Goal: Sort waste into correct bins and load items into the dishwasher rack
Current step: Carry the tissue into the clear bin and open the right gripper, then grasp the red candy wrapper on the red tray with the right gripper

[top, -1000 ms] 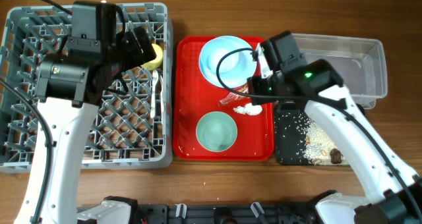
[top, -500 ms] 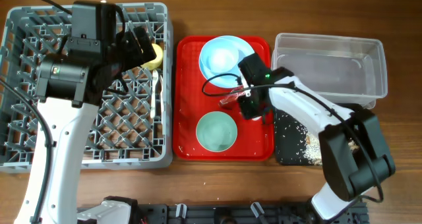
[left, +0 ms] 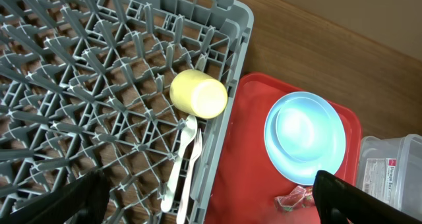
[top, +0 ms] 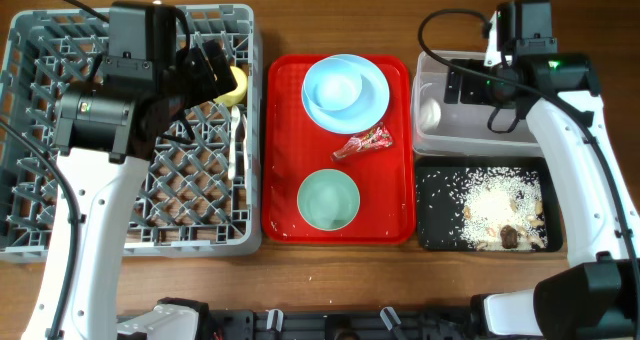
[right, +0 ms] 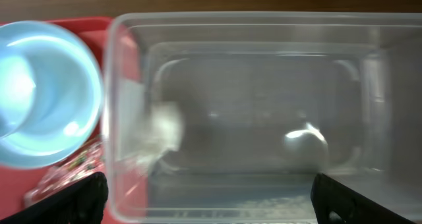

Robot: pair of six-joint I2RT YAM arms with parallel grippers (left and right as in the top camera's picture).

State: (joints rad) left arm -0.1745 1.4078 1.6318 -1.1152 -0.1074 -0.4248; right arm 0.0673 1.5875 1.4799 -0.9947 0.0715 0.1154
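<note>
well, tissue wad (top: 430, 111) near tub (top: 418, 85) wall

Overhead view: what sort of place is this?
Probably a tabletop dish-clearing mock-up: a grey dishwasher rack, a red serving tray, a clear tub and black scrap tray on a wooden table.

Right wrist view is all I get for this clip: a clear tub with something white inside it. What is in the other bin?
Observer: The black tray, on the robot's side of the clear tub, holds rice scraps with brown bits.
Operator: Is anything loaded in the rack?
Observer: A yellow cup lies on its side in the grey rack, with white cutlery just below it.
Operator: What sits on the red tray?
Observer: The red tray carries the red wrapper, the blue plate and a green bowl.
</note>
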